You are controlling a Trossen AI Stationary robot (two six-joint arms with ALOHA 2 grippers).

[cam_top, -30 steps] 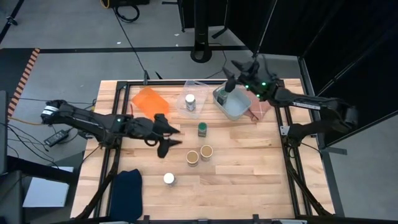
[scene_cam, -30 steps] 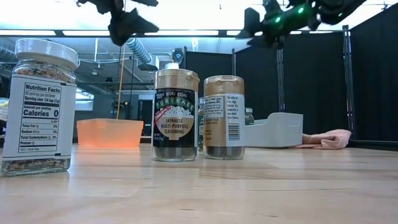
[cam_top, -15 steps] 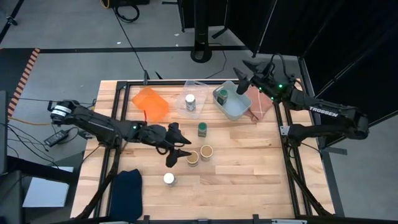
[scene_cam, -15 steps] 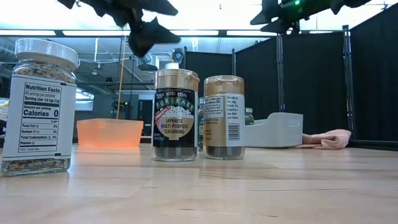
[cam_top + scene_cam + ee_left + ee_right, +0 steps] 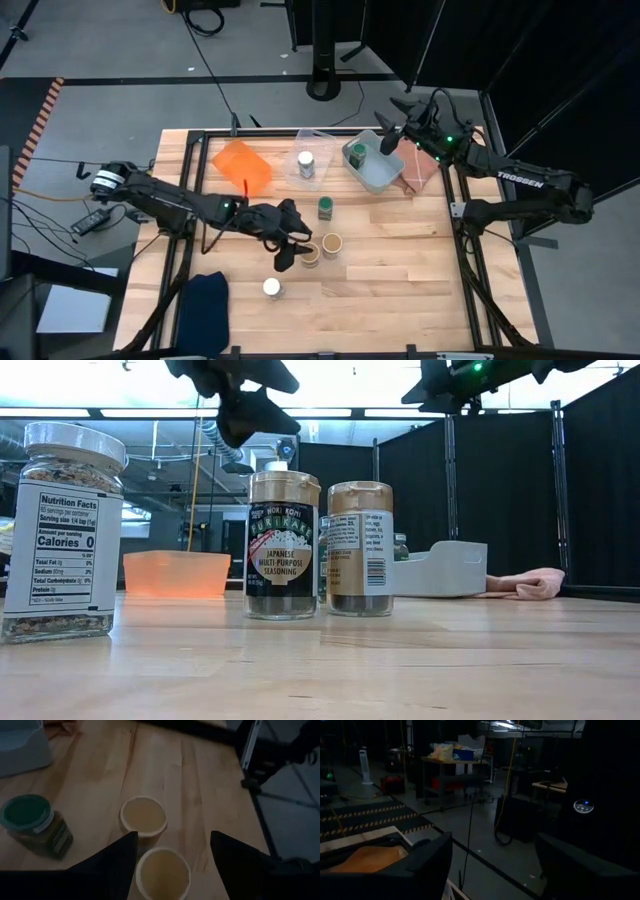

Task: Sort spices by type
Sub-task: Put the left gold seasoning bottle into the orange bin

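Two tan-topped jars [image 5: 310, 252] [image 5: 331, 243] stand side by side mid-table on their bases; the left wrist view shows their tops [image 5: 162, 868] [image 5: 144, 815]. A green-lidded jar [image 5: 325, 207] stands beyond them, and a white-lidded jar [image 5: 271, 288] nearer the near edge. Another white-lidded jar [image 5: 306, 163] sits in the clear tray, another green-lidded one [image 5: 355, 153] in the grey-blue tray. My left gripper [image 5: 295, 248] hovers open above the nearer tan jar, touching nothing. My right gripper [image 5: 391, 126] is open, raised over the grey-blue tray's far side.
An orange tray [image 5: 243, 163], a clear tray [image 5: 322, 140] and a grey-blue tray [image 5: 382, 172] line the far edge. A pink cloth [image 5: 420, 170] lies right of the grey-blue tray. A dark blue cloth [image 5: 205, 298] lies at the near left corner.
My left gripper has moved toward the table's right and near edge, from beside the orange tray to above the tan jars, staying open. My right gripper has risen and drawn back from over the grey-blue tray toward the far right, then held still. No jar has moved.
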